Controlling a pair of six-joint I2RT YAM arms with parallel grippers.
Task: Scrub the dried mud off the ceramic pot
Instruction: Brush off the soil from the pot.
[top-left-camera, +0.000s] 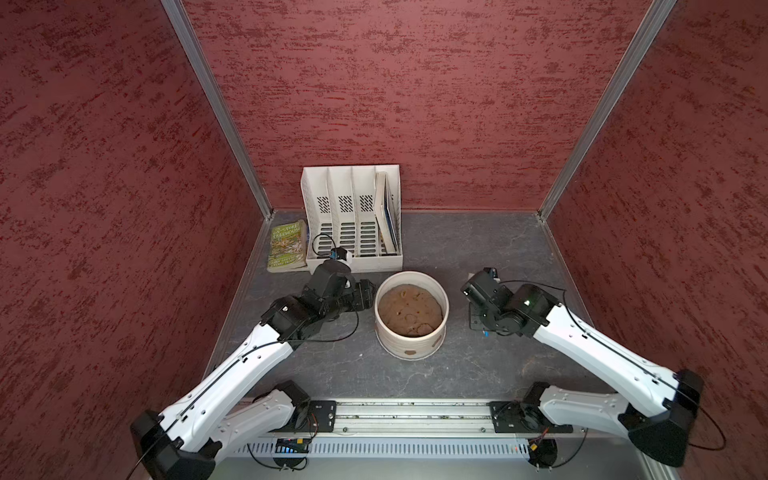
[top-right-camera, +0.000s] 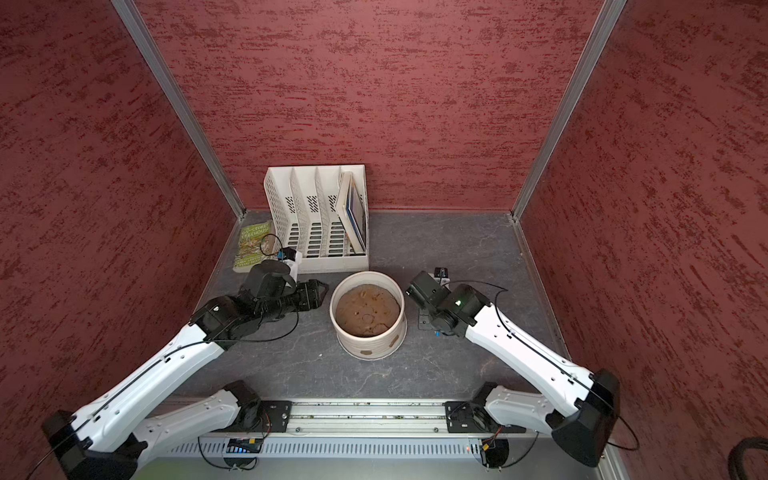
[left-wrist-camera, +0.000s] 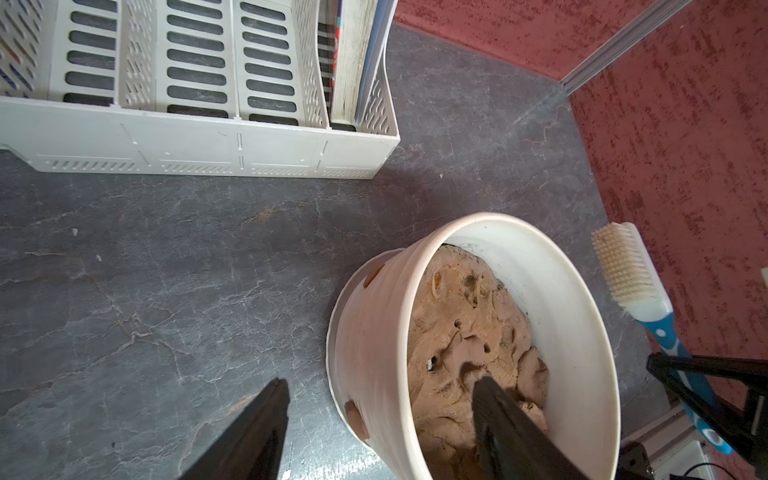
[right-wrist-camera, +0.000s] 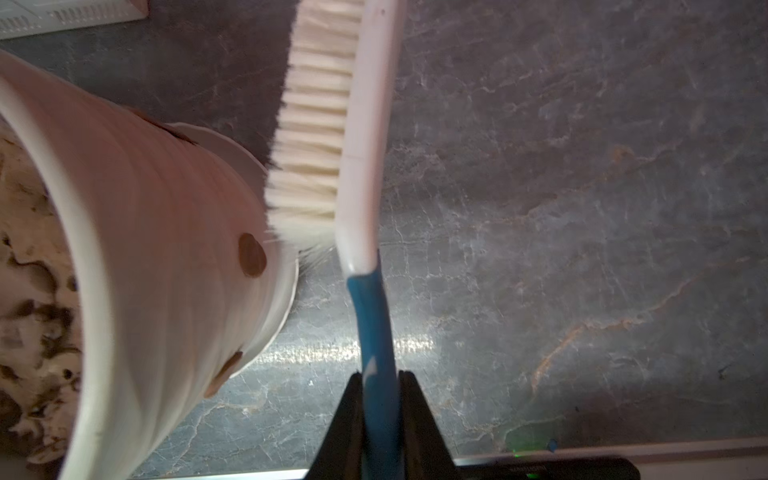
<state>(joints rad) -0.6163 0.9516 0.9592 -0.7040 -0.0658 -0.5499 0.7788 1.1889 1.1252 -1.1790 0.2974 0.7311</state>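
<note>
The ceramic pot (top-left-camera: 412, 345) (top-right-camera: 371, 345) stands mid-table, cream, ridged and filled with a brown soil mound (top-left-camera: 411, 309). Small brown patches of dried mud (top-left-camera: 410, 353) (right-wrist-camera: 251, 259) (left-wrist-camera: 356, 419) stick to its outer wall. My left gripper (left-wrist-camera: 381, 381) is open and is just left of the pot's rim. Both of its fingers (left-wrist-camera: 266, 419) are outside the wall. My right gripper (right-wrist-camera: 381, 376) is shut on the blue handle of a white-headed brush (right-wrist-camera: 361, 124) (left-wrist-camera: 629, 270). The bristles sit beside the pot's right wall, close to a mud patch.
A white slotted file organiser (top-left-camera: 353, 216) with books in its right slot stands behind the pot at the back wall. A green book (top-left-camera: 286, 246) lies flat to its left. Red walls enclose three sides. The pot rests on a white saucer (right-wrist-camera: 286, 286).
</note>
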